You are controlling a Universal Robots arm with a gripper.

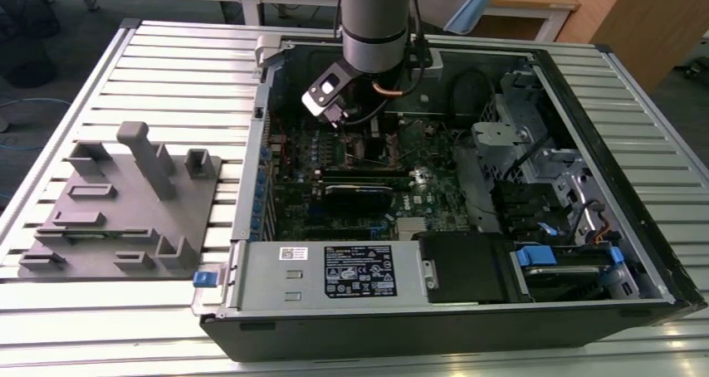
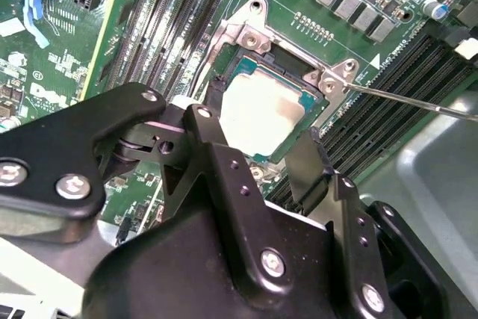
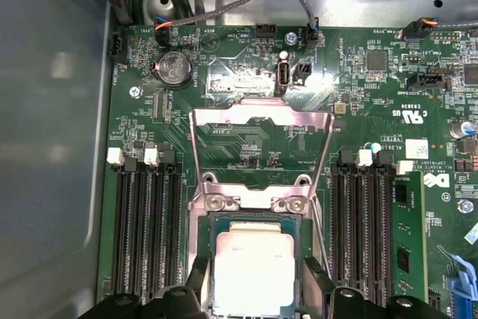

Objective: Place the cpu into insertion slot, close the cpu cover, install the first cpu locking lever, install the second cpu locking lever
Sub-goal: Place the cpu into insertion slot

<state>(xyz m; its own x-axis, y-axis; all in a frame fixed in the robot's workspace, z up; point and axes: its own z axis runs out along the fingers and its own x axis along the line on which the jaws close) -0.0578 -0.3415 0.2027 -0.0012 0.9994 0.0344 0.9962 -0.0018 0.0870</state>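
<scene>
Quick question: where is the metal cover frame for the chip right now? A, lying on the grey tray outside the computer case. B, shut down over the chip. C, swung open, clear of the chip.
C: in the first wrist view the cover frame is flipped open over the green board, and the chip sits uncovered in the socket.

cpu [image 3: 250, 268] in insertion slot [image 3: 258, 218], cpu cover [image 3: 261, 113] raised beside it, memory slots [image 3: 146, 229] on both sides
</scene>
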